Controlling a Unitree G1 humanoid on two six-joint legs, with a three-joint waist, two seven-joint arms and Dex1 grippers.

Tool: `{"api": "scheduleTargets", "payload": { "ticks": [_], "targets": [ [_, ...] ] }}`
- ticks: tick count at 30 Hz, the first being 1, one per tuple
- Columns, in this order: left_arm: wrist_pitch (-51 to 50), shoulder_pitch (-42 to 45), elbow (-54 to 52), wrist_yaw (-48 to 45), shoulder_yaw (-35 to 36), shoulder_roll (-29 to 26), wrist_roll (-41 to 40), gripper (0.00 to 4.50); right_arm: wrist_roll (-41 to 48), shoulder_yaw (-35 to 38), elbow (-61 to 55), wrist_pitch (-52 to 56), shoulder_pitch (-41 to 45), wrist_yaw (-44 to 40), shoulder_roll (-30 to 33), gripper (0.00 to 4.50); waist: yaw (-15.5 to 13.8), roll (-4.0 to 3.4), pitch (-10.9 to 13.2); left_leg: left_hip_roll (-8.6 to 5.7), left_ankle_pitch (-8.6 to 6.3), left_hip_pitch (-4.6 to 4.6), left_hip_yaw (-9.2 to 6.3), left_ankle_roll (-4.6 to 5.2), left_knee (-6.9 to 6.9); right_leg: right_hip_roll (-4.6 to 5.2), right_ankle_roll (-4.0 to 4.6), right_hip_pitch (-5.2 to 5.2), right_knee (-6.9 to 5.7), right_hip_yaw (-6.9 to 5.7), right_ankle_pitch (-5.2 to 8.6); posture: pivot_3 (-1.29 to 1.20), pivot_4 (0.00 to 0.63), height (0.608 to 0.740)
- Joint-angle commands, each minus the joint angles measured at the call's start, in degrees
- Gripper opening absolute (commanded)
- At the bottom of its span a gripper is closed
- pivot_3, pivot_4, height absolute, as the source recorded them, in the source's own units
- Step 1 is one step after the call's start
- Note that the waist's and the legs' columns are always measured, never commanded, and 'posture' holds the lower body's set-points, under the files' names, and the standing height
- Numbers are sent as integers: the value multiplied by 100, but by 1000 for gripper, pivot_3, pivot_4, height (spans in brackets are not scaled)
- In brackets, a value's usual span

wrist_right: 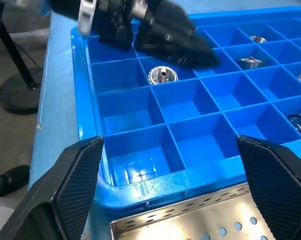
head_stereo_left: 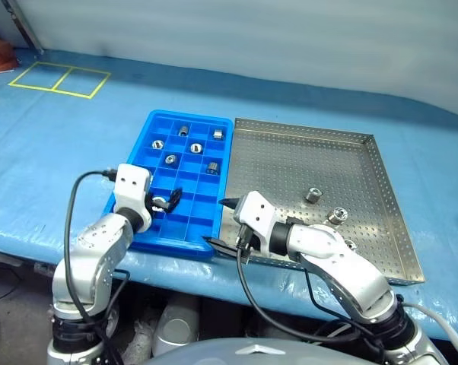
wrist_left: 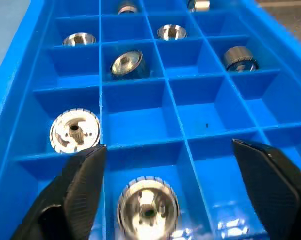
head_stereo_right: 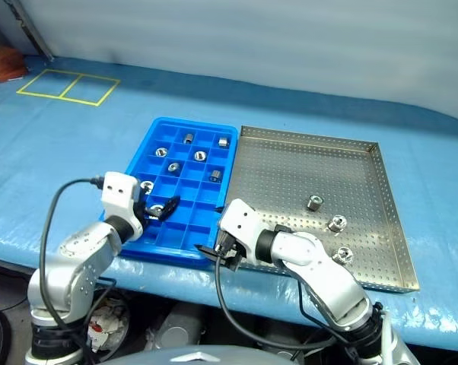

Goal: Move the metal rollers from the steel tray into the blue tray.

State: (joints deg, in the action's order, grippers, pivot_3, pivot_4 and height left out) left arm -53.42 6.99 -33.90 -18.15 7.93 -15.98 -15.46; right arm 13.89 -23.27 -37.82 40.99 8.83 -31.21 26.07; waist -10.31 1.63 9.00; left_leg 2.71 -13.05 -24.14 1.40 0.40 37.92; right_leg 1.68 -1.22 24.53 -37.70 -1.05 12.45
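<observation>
Nearest the head cam, right gripper (head_stereo_left: 226, 225) hangs over the near rim of the steel tray (head_stereo_left: 381, 201), right at the corner where it meets the blue tray (head_stereo_left: 135, 181). Fingers spread wide, nothing betw. them; right wrist view shows both pads well apart w/ empty blue compartments beyond.

Left gripper (head_stereo_left: 165, 200) sits over the blue tray's near-left area, fingers (wrist_left: 78, 190) apart, not clamped on anything. Left wrist view: one roller (wrist_left: 148, 204) lies in the compartment directly below, betw. the open fingers, hole facing up. Another roller (wrist_left: 75, 132) lies two compartments farther along, same column.

Blue tray & steel tray lie side by side on a blue-covered table (head_stereo_left: 54, 152), long edges touching or nearly so; blue tray on robot's left.

More metal rollers in the blue tray's far rows, one per compartment: e.g. (head_stereo_left: 184, 130), (head_stereo_left: 216, 134), (head_stereo_left: 158, 143), (head_stereo_left: 195, 147), (head_stereo_left: 170, 159), (head_stereo_left: 212, 167).

Steel tray holds three rollers toward its near-right part: one (head_stereo_right: 314, 202) upright mid-tray, one (head_stereo_right: 336, 223) nearer, one (head_stereo_right: 343, 255) nearest the rim, close to the right forearm.

Yellow tape squares (head_stereo_left: 59, 79) marked on the table far left.
</observation>
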Motion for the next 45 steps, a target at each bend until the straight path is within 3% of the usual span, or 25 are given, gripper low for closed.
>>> {"api": "scheduleTargets", "payload": {
  "ticks": [1, 9, 19, 30, 39, 45],
  "targets": [
    [453, 598, 17, -571, 131, -170, -538, 4474, 25, 430, -535, 128, -271, 197, 125, 4500, 10, 0, 0, -1, 0, -6, -1, 0, 1, 1, 0, 1, 3, -5, 0, 250, 150, 740],
    [793, 1996, 1399, -1453, -1036, -328, -600, 4474, -7, 1205, -1252, 438, -1300, 772, 195, 4500, 289, -2, -1, -5, 1, -34, -7, 1, 9, 3, -3, 0, 20, -37, -2, 102, 150, 740],
    [1739, 3337, 3622, -1696, -2324, 680, 25, 4474, -436, 1497, -2142, 608, -2673, 1944, -260, 4500, 1014, -4, -3, -5, 1, -32, -4, 2, 16, 0, -11, 0, 16, -23, -6, -150, 150, 740],
    [2720, 4188, 5930, -1180, -2417, 1895, 686, 4474, -698, 1290, -2218, 224, -3224, 2548, -488, 4500, 1472, -5, -4, -4, 1, -3, 23, 3, 14, -5, -15, 1, -3, 20, -8, -236, 150, 740],
    [3227, 4537, 7535, -524, -2199, 2291, 1138, 4474, -744, 1254, -2218, 227, -3164, 2661, -530, 4500, 1578, -4, -3, -4, -1, 10, 29, 5, 6, -5, -21, 0, -3, 38, -11, -236, 150, 740],
    [3381, 4554, 8057, -537, -2170, 2423, 1296, 4474, -723, 1224, -2218, 312, -2982, 2650, -584, 4500, 1573, -3, -3, -4, -1, 12, 33, 5, 1, -5, -25, 0, -2, 40, -13, -218, 150, 740]
  ]
}}
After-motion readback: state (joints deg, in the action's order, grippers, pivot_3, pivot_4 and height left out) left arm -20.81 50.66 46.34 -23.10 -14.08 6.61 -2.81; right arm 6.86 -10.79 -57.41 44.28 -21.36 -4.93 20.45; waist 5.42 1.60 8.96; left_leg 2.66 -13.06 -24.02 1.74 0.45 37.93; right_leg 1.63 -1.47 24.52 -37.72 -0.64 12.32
